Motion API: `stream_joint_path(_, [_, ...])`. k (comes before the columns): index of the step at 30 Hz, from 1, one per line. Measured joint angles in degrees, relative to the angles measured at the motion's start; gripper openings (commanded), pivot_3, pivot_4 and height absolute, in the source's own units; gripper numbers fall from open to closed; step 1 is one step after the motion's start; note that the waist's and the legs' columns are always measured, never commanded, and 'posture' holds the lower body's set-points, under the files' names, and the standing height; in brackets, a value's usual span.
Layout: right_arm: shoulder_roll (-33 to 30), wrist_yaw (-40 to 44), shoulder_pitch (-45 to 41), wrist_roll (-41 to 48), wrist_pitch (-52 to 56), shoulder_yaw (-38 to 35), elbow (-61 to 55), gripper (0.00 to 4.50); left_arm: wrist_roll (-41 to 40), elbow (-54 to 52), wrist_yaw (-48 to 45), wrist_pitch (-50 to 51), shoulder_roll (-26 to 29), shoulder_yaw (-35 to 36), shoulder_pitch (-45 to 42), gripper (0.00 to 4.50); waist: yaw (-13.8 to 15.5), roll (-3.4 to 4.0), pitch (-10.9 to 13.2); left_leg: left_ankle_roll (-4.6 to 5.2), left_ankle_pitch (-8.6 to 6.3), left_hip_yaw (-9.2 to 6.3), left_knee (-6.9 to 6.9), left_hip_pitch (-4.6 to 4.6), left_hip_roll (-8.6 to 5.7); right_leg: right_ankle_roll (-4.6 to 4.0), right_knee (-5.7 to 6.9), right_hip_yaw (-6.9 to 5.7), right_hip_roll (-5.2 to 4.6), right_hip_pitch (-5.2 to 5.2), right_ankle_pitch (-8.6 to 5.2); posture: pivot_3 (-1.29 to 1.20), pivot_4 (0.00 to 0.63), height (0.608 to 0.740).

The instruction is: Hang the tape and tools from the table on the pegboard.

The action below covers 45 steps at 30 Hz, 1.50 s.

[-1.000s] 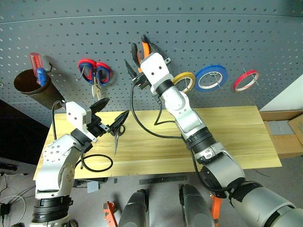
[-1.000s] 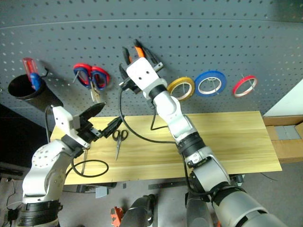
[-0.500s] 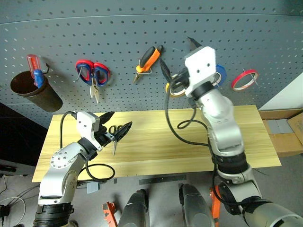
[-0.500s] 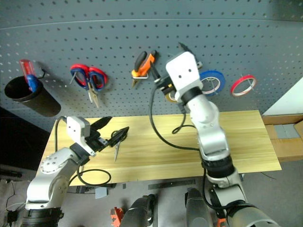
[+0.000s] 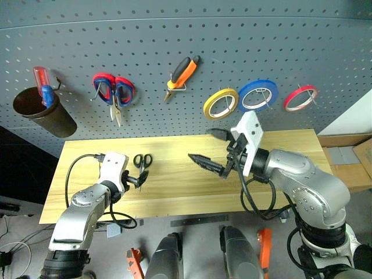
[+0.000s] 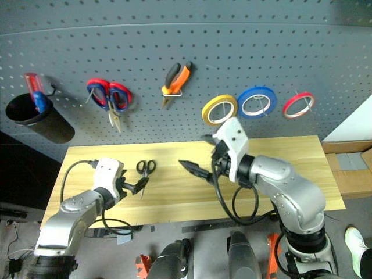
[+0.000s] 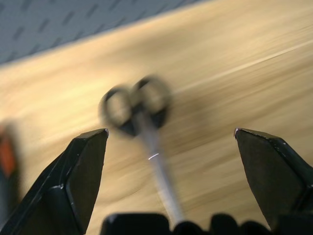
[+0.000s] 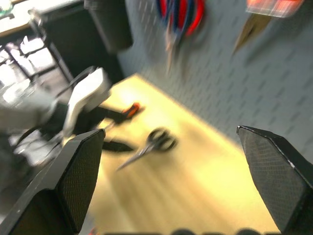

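Bright, even indoor light with soft shadows. The pegboard [image 5: 290, 46] bows at the head views' edges. Both wrist views are motion-blurred.

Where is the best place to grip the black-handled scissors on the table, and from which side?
Probably the thin closed blades just below the handle loops. The black-handled scissors lie flat on the table, loops toward the pegboard, so the open left gripper should come from above, straddling the blades.
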Motion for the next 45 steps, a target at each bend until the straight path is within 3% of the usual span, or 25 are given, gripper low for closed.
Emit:
stream_joint_path(7, [2.0,-5.0,-1.0,0.5,6.0,1.1,1.4,4.48,2.7,8.4,5.8,8.5,-3.4,-1.0,-7.0,4.49,0.1,-0.5,0.3,-0.01,0.0,0.0,0.01,-0.02,-0.03,0.0,-0.02,0.0,-0.04,-0.02,0.0,-0.08,0.338,0.74])
stream_joint_path(13, [2.1,-5.8,-2.2,1.2,7.4,2.4,1.4,4.48,2.9,14.0,5.8,8.4,-5.3,-1.6,-10.2,4.49,0.2,-0.57,0.4,-0.02,-0.01,-0.01,0.0,-0.03,-0.03,0.0,-0.04,-0.02,-0.07,-0.03,0.0,-0.09,0.34,0.74])
stream_joint_path(16, [1.8,-5.9,-2.3,1.2,7.4,3.2,1.4,4.5,2.9,15.7,5.7,7.9,-5.7,-1.5,-11.4,3.86,0.2,-0.57,0.4,-0.02,-0.01,0.01,0.01,-0.02,-0.06,0.0,-0.04,-0.01,-0.1,-0.02,0.0,-0.09,0.341,0.74])
stream_joint_path(27, [0.1,-6.1,-2.4,1.7,7.4,3.3,1.4,4.5,3.6,20.7,4.3,1.9,-5.7,-1.4,-13.0,0.15,0.1,-0.57,0.4,-0.02,-0.01,0.02,0.01,0.0,-0.05,0.0,-0.03,-0.01,-0.11,-0.02,0.0,-0.1,0.335,0.74])
stream_joint_path(37, [-1.5,-5.5,-2.6,1.6,5.4,3.2,1.8,4.5,4.3,16.5,0.9,-5.9,-5.4,-1.9,-5.8,0.16,0.1,-0.57,0.4,-0.02,-0.01,0.02,-0.01,-0.03,0.0,0.0,-0.12,-0.01,-0.17,-0.02,0.0,-0.11,0.335,0.74])
stream_joint_path(45, [-6.7,1.8,-2.9,-0.2,-10.1,3.4,1.6,4.5,5.4,0.2,-1.0,-20.8,-3.5,0.9,9.4,0.16,0.1,-0.62,0.5,-0.02,-0.02,0.09,-0.36,-0.04,0.32,0.01,-0.55,-0.03,-0.23,-0.02,0.01,-0.09,0.33,0.74])
